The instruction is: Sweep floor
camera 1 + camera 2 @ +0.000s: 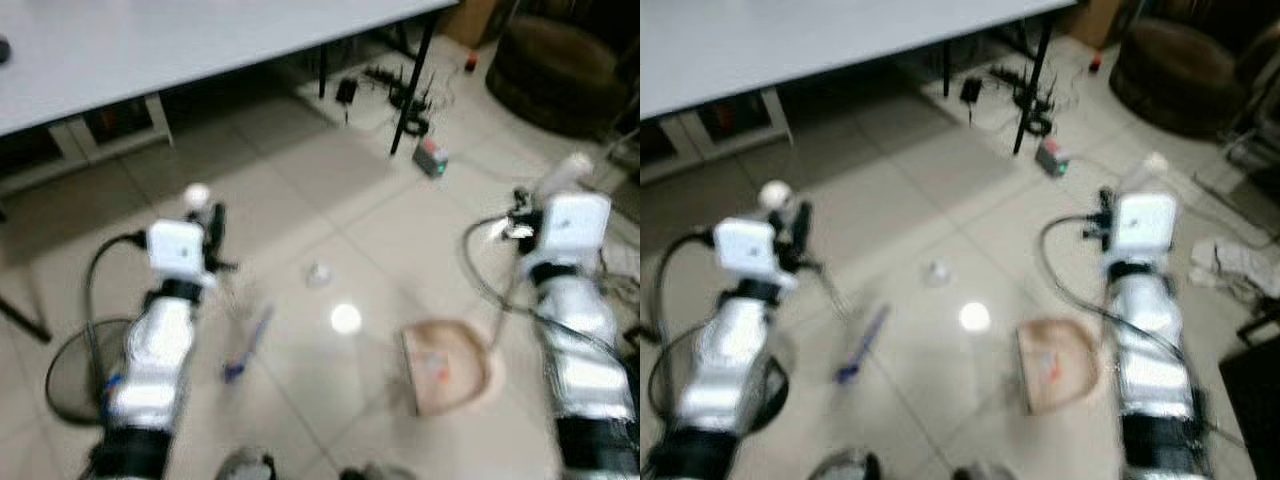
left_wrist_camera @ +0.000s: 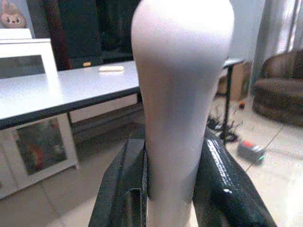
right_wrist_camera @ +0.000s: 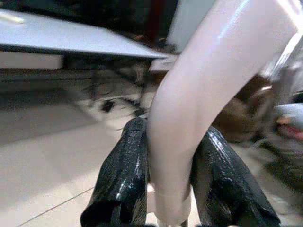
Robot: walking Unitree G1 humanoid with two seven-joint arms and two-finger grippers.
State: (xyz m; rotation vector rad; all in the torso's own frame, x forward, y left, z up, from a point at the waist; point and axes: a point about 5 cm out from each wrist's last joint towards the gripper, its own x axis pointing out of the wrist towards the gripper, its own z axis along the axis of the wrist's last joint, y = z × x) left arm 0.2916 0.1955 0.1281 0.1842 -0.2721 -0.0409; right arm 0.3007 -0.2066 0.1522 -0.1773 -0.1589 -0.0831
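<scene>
My left gripper (image 1: 213,228) is shut on the white broom handle (image 2: 182,94), whose rounded top (image 1: 197,193) sticks up above it. The handle sits tight between the black fingers (image 2: 118,189). The broom's blue lower part (image 1: 245,345) rests on the tiled floor between my arms. My right gripper (image 1: 520,215) is shut on the pale dustpan handle (image 3: 203,109), clamped by its fingers (image 3: 120,175). The pinkish dustpan (image 1: 445,365) lies flat on the floor beside my right arm. A small white scrap (image 1: 318,273) lies on the tiles ahead of the broom.
A white table (image 1: 150,50) spans the back, with a black leg (image 1: 410,90) and tangled cables (image 1: 405,90) beneath. A small green and red device (image 1: 431,157) sits near the leg. A brown pouf (image 1: 560,75) stands at the far right, a round black base (image 1: 75,375) by my left arm.
</scene>
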